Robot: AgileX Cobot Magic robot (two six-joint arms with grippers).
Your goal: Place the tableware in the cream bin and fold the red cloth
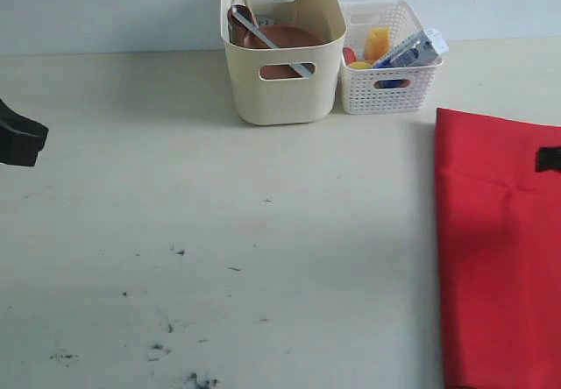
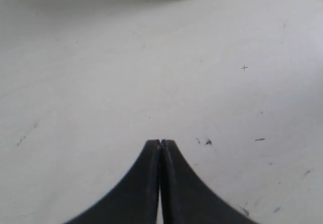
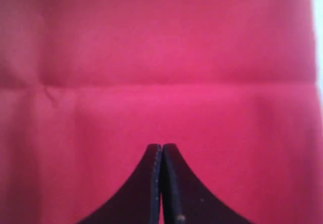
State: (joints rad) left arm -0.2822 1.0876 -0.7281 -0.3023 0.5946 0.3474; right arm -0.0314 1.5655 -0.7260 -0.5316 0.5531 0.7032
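The cream bin [image 1: 282, 82] stands at the back of the table with the brown plate [image 1: 282, 37], a metal knife [image 1: 279, 45] and a dark spoon [image 1: 237, 17] inside it. The red cloth [image 1: 498, 249] lies flat at the right side, spread out wide with fold creases. My left gripper [image 1: 19, 137] hovers at the far left edge over bare table; its jaws are shut and empty [image 2: 160, 142]. My right gripper [image 1: 549, 158] shows only as a dark tip at the right edge above the cloth [image 3: 151, 57]. Its jaws [image 3: 162, 146] are shut with nothing between them.
A white lattice basket [image 1: 387, 78] next to the cream bin holds a blue-white carton [image 1: 412, 52] and yellow and red food pieces. Dark scuff marks [image 1: 166, 350] dot the pale tabletop [image 1: 219, 214] near the front.
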